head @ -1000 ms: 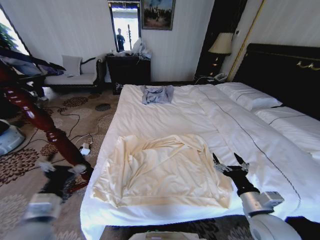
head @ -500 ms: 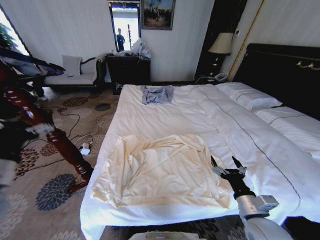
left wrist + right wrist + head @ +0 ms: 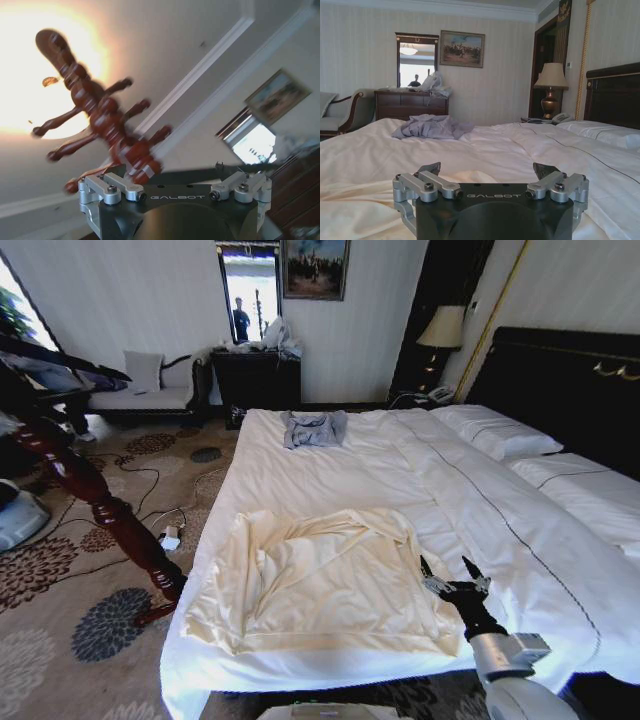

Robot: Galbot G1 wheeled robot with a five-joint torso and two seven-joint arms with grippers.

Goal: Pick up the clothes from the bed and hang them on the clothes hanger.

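The right gripper (image 3: 448, 575) is seen wide open and empty, just beside the right edge of the clothes (image 3: 320, 585), which are spread flat on the bed (image 3: 400, 475). "GALBOT" can be read on both wrists. The left gripper's fingers are cut off; a blurred wooden post (image 3: 107, 130) is seen there.

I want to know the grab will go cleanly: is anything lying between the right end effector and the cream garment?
Nothing visible. The right end effector, fingers open, sits low over the bed at the clothes' right edge.
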